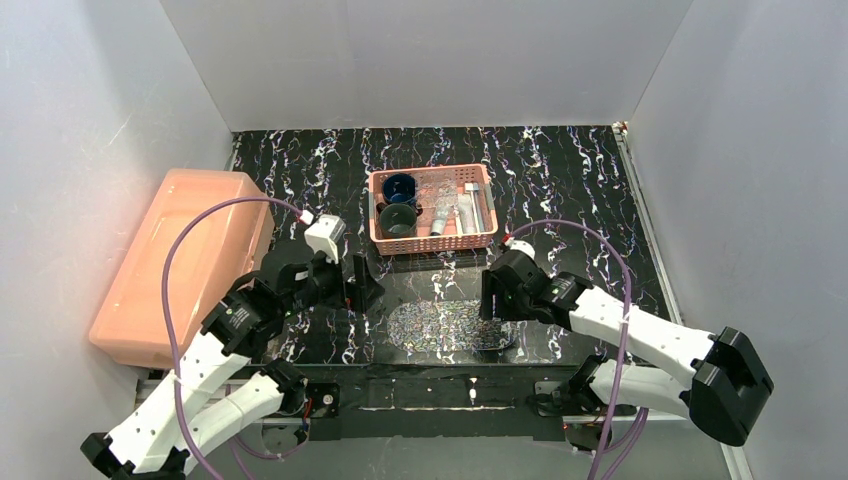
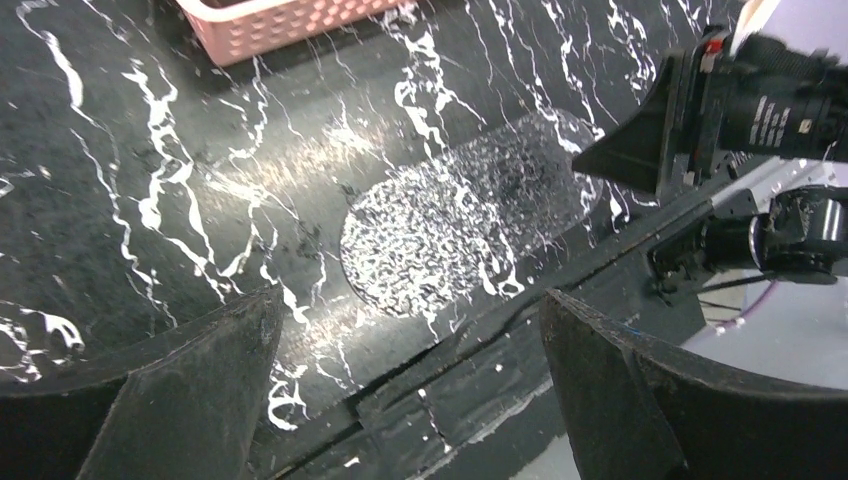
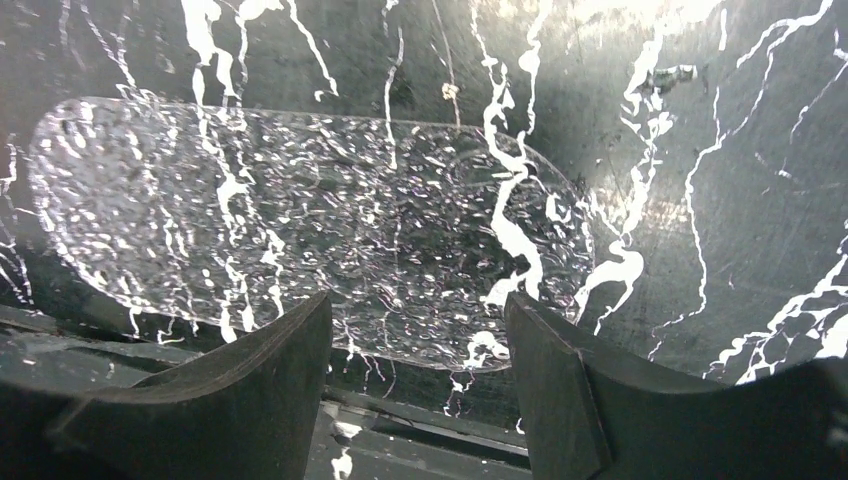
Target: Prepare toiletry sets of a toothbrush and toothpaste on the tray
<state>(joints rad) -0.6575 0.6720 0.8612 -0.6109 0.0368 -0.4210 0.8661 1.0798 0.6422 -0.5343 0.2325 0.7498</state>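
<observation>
Enclosure of three plain pale panels. Back wall (image 1: pixel 420 60) is flat and unmarked. Left wall (image 1: pixel 80 150) and right wall (image 1: pixel 760 150) meet it at straight vertical seams and read slightly greyer.

Table (image 1: pixel 580 180): glossy black top with white marble-like veining all over. A pale metal strip (image 1: pixel 640 215) runs along its right edge at the foot of the right wall. A dark matte board (image 1: pixel 420 392) lies along the near edge (flecked with small white specks).

Light is even and soft, its source out of frame. A dull sheen shows on the tabletop in the left wrist view, and brighter glare toward the top of the right wrist view.
</observation>
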